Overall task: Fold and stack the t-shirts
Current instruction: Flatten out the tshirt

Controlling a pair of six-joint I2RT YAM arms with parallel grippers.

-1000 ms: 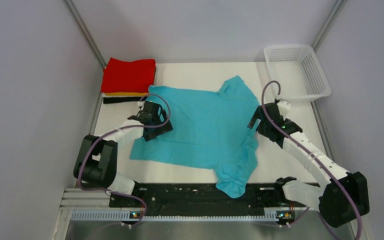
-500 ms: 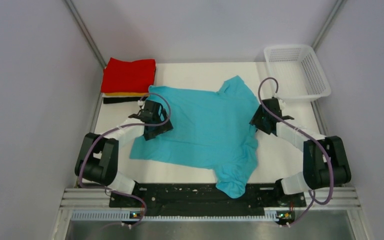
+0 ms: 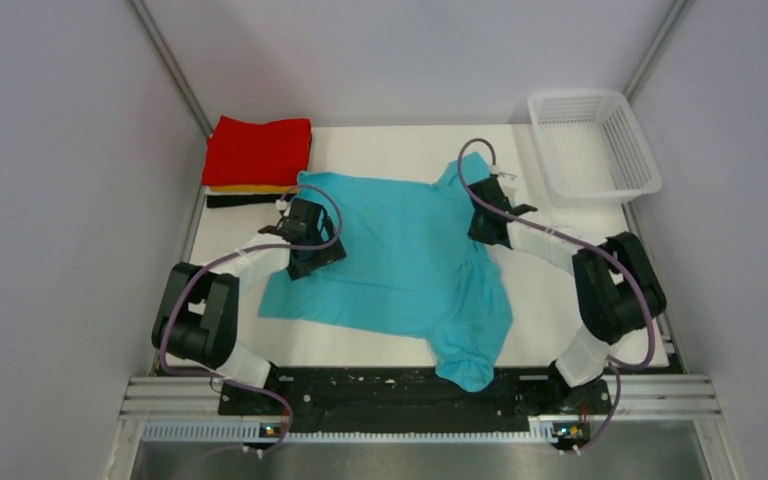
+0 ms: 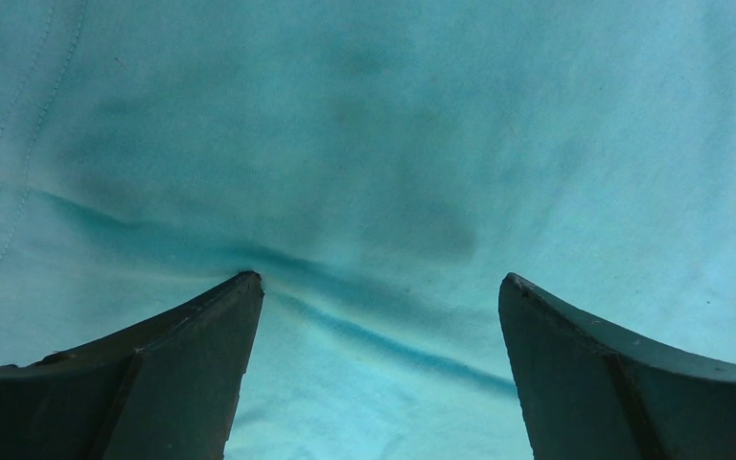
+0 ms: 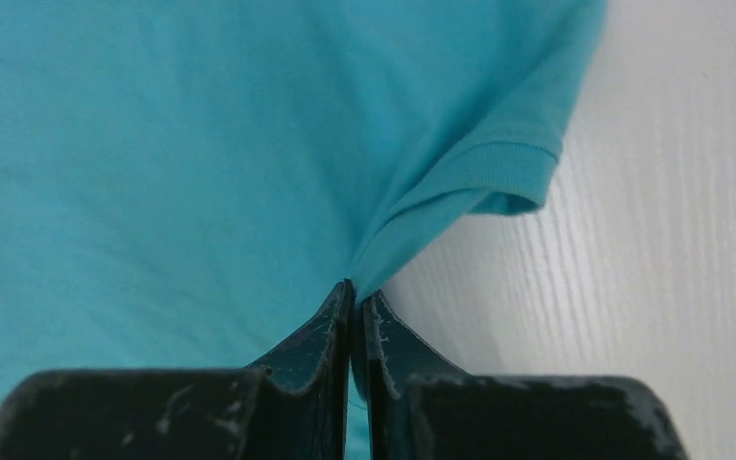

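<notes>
Presently: red-topped stack of folded cloth tees (image 3: pixel 258 150), upper left, done; turquoise short-sleeved cloth tee (image 3: pixel 400 250) unfolded. My right pincer (image 5: pixel 356 292) pinches its sleeve; left pincer (image 4: pixel 374 287) spread.

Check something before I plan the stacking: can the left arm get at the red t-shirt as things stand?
Probably yes. The left hand is open on the turquoise t-shirt, near the red t-shirt, with nothing standing between them.

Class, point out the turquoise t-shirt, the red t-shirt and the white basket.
turquoise t-shirt (image 3: pixel 400 260), top view, middle of body.
red t-shirt (image 3: pixel 258 150), top view, top face.
white basket (image 3: pixel 640 162), top view, right wall.
</notes>
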